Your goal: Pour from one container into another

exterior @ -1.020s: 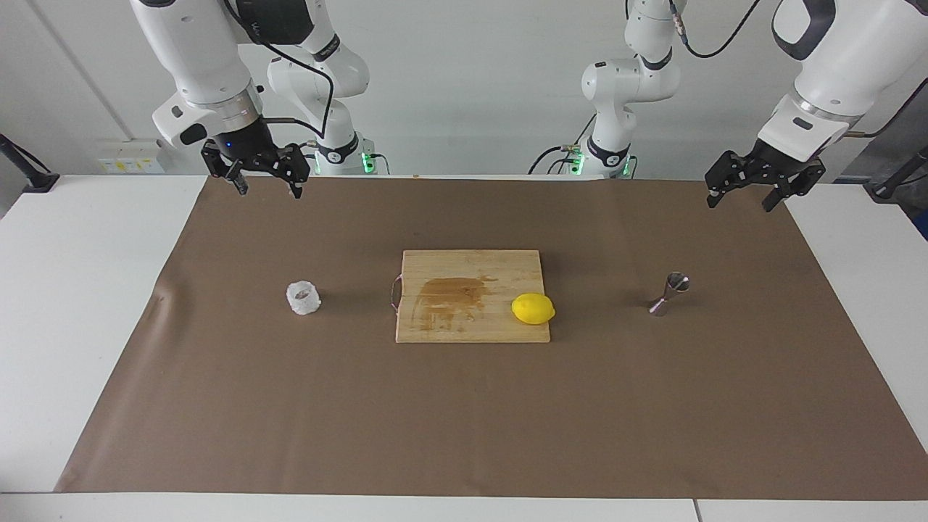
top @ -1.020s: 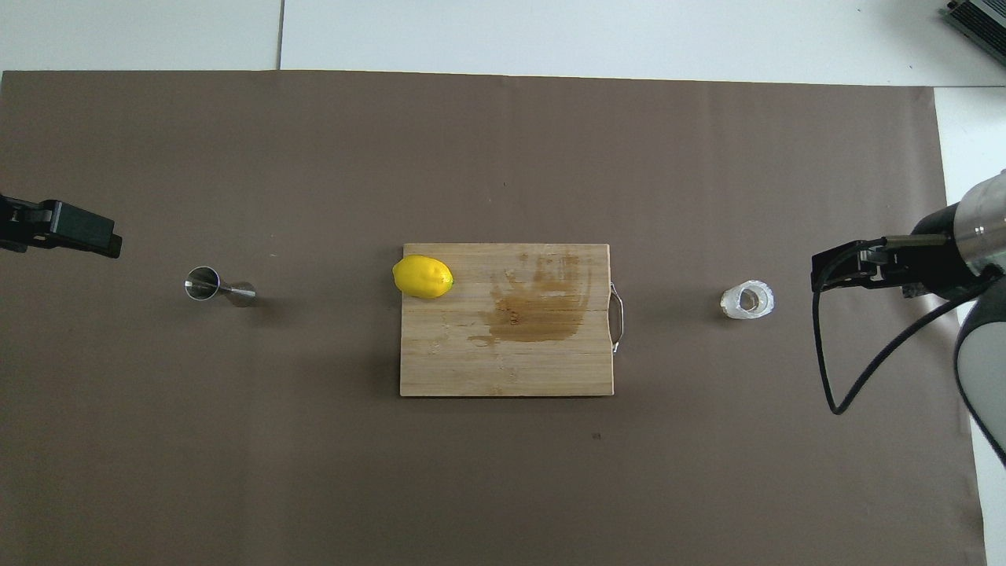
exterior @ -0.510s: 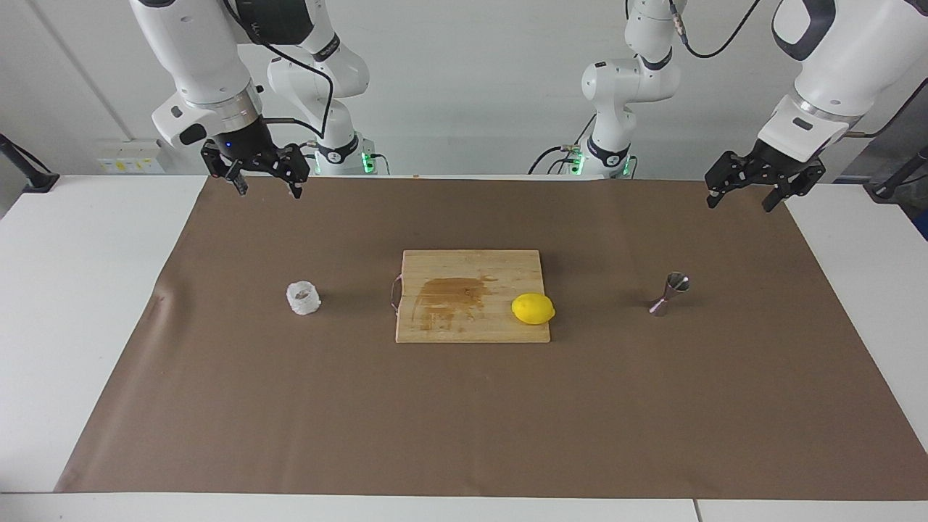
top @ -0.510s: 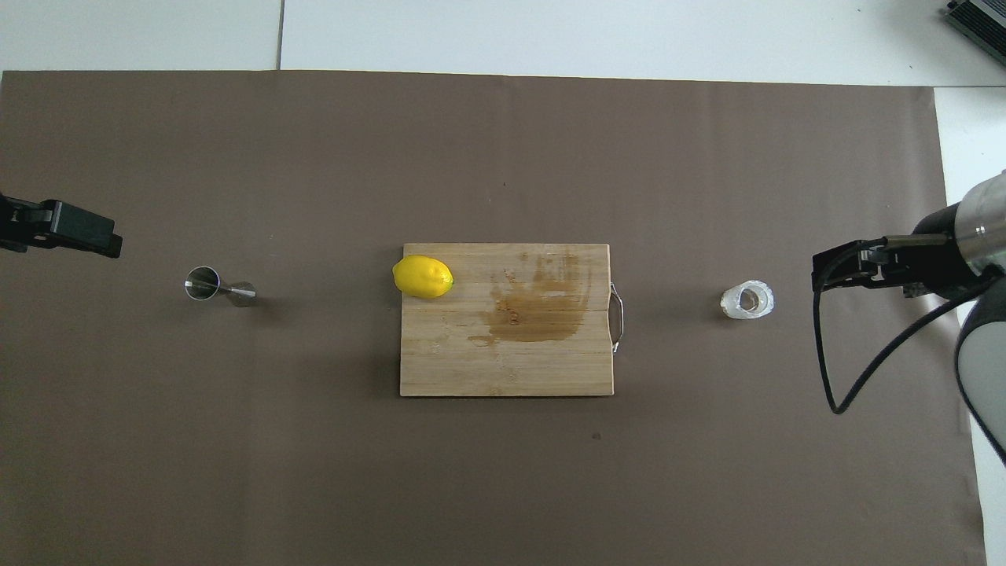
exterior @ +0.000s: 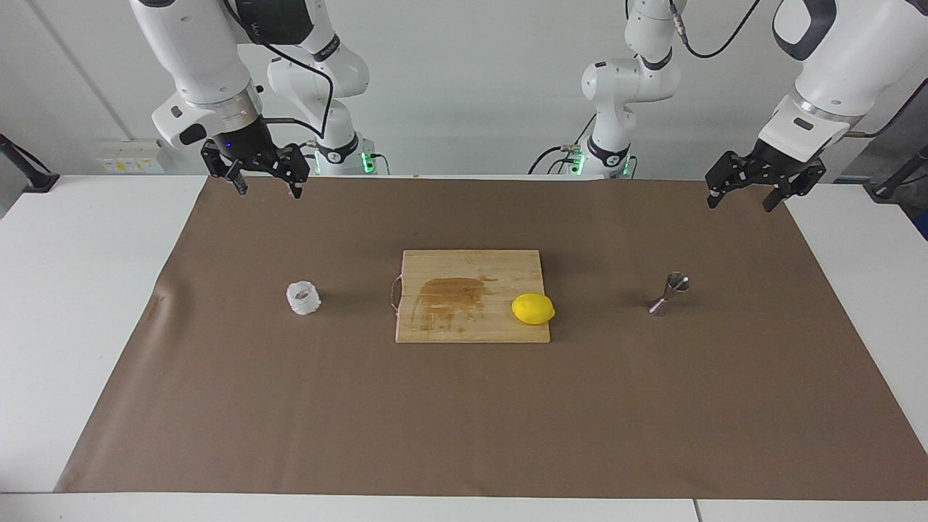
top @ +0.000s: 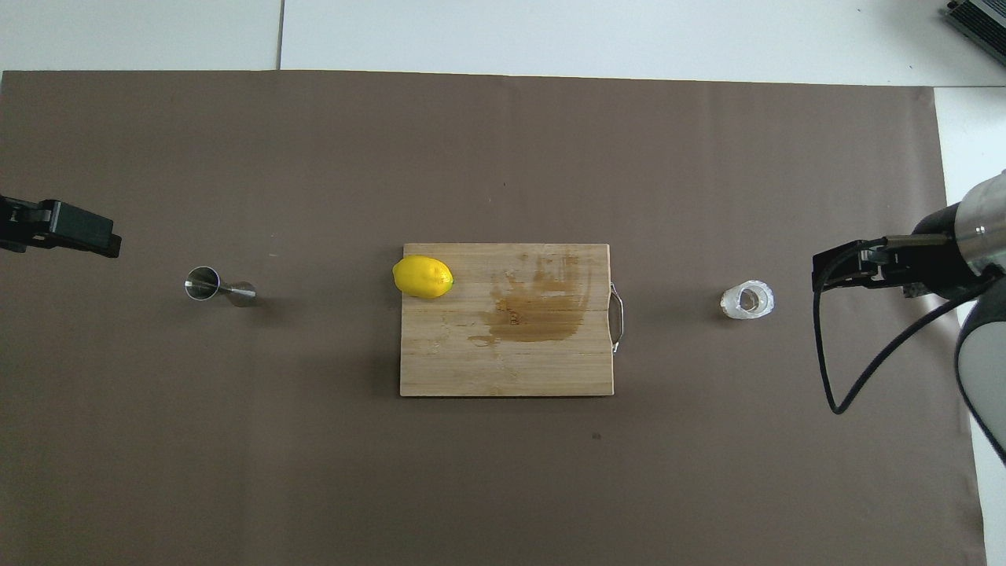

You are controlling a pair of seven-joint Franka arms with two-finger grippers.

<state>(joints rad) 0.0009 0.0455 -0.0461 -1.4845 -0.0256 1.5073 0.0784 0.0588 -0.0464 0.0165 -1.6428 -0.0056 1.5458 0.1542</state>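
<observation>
The translucent whitish crinkled cup (exterior: 303, 298) stands on the brown mat toward the right arm's end; it also shows in the overhead view (top: 747, 299). The steel hourglass jigger (exterior: 668, 293) stands upright on the mat toward the left arm's end, also seen from overhead (top: 218, 288). My right gripper (exterior: 267, 190) hangs open and empty in the air over the mat at the right arm's end, well apart from the cup. My left gripper (exterior: 741, 202) hangs open and empty over the mat's edge at the left arm's end, well apart from the jigger.
A wooden cutting board (exterior: 471, 268) with a dark wet stain and a metal handle lies mid-mat between cup and jigger. A yellow lemon (exterior: 533, 309) sits on the board's corner toward the jigger. White table (exterior: 72, 290) borders the mat.
</observation>
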